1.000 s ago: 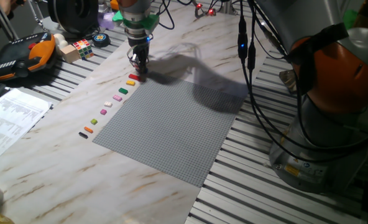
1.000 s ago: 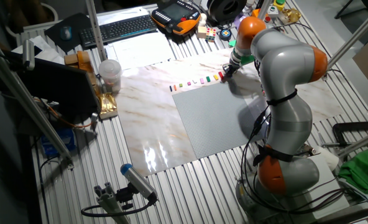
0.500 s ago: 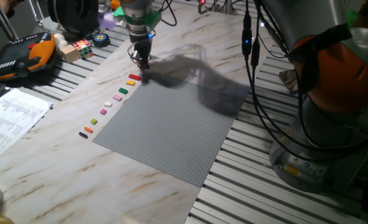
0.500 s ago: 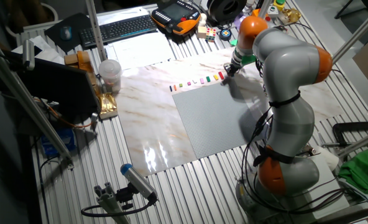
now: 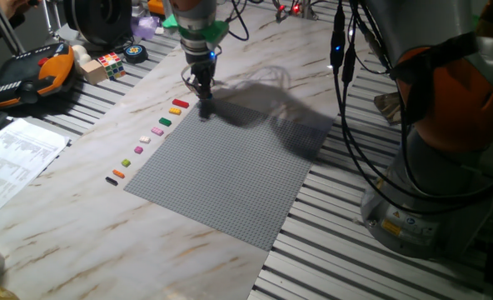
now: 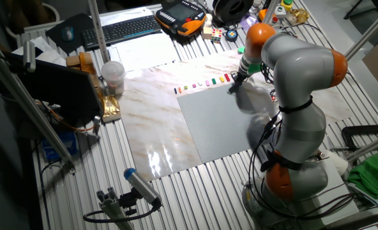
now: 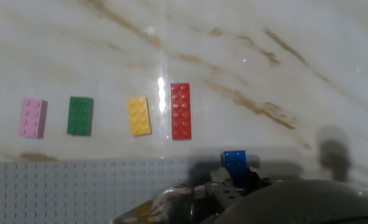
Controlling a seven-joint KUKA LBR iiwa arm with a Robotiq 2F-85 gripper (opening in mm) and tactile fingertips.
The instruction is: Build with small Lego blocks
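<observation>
Position change: the hand (image 5: 203, 87) has been shifted rightward from beside the red brick (image 5: 180, 103) to the corner of the grey baseplate (image 5: 230, 167), and has been raised slightly. Since a second ago the row of bricks has not been disturbed.

Hand state: closed on a blue brick (image 7: 235, 160), which is gripped between the fingertips, as shown in the hand view, above the baseplate's edge.

Row on the desk (image 5: 105, 225), beside the baseplate's left edge: red, yellow brick (image 7: 138, 116), green brick (image 7: 80, 115), pink brick (image 7: 33, 117), then smaller bricks ending in orange (image 5: 118, 173) and black (image 5: 112, 180).

Surroundings: a multicoloured cube (image 5: 110, 61), a printed sheet (image 5: 17, 154), an orange-and-black pendant (image 5: 30, 73), hanging cables (image 5: 340, 75).

Surface: marbled white desk top on slatted aluminium; a keyboard (image 6: 122, 28) is seen behind.
</observation>
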